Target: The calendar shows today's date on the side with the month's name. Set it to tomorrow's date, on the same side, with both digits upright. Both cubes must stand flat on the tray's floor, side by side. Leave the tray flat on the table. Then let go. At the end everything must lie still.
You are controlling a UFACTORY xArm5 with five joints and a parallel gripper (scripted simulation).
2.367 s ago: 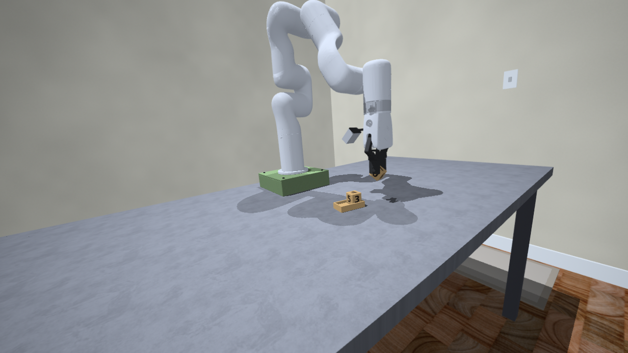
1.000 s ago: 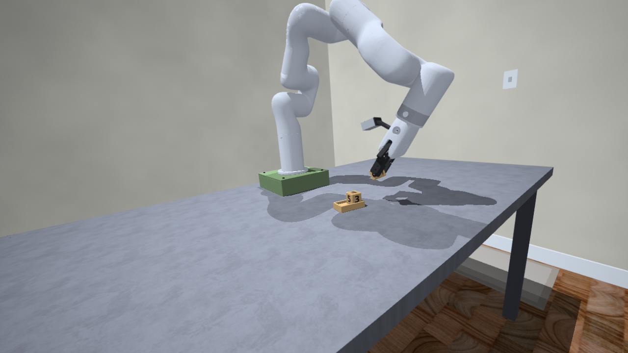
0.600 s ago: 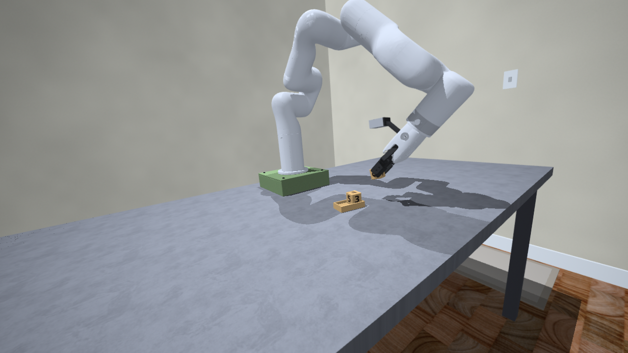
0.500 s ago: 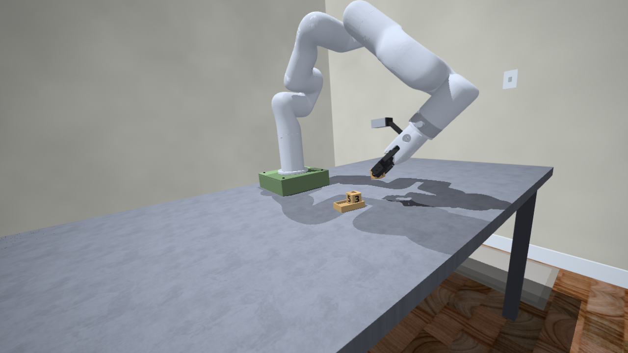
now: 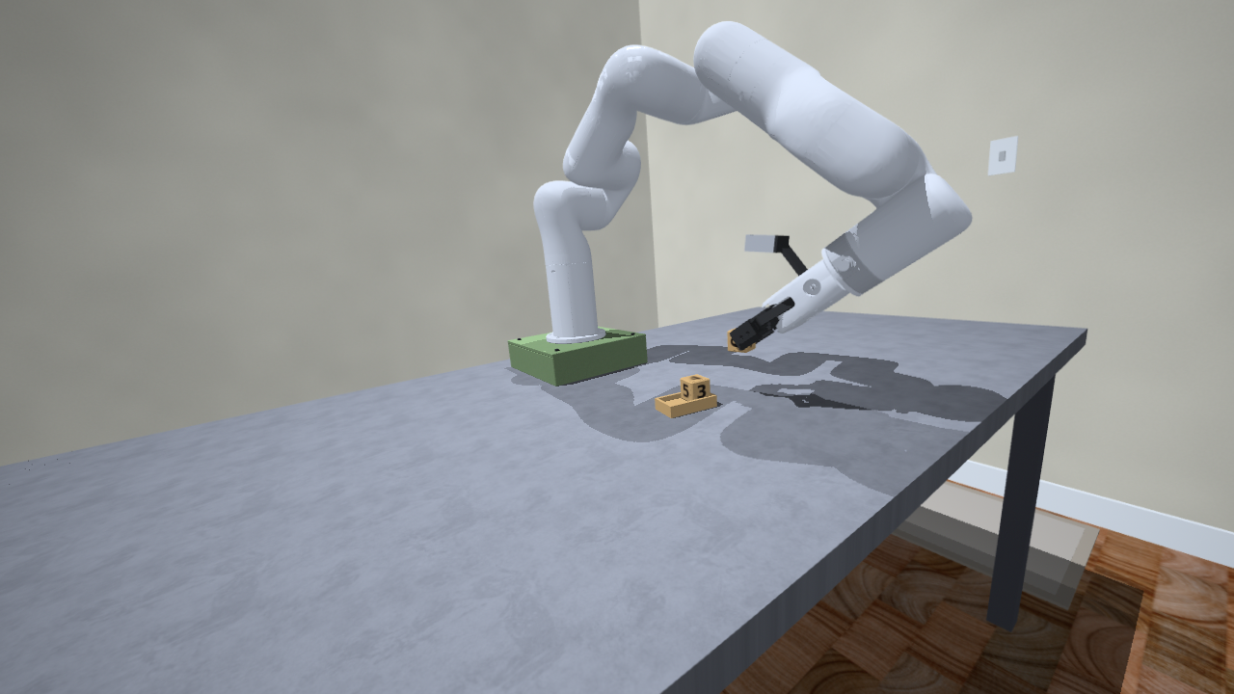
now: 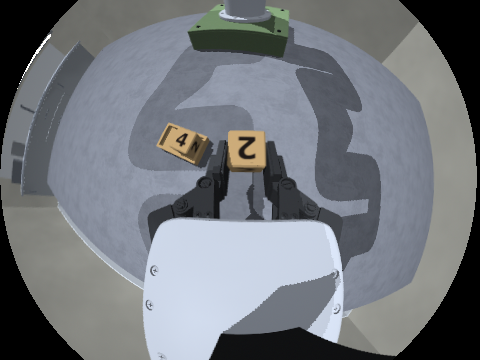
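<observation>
A small wooden tray lies flat on the grey table, with one wooden number cube standing at its right end; the faces toward the exterior view read 5 and 3. In the wrist view the tray lies to the left and a face reads 4. My gripper is tilted low, above the table behind and to the right of the tray. It is shut on a second wooden cube, whose face toward the wrist camera shows a 2 upside down. The month side of the tray is not legible.
The green robot base stands behind and left of the tray; it also shows at the top of the wrist view. The table's far edge runs close behind the arm. A wooden floor lies below.
</observation>
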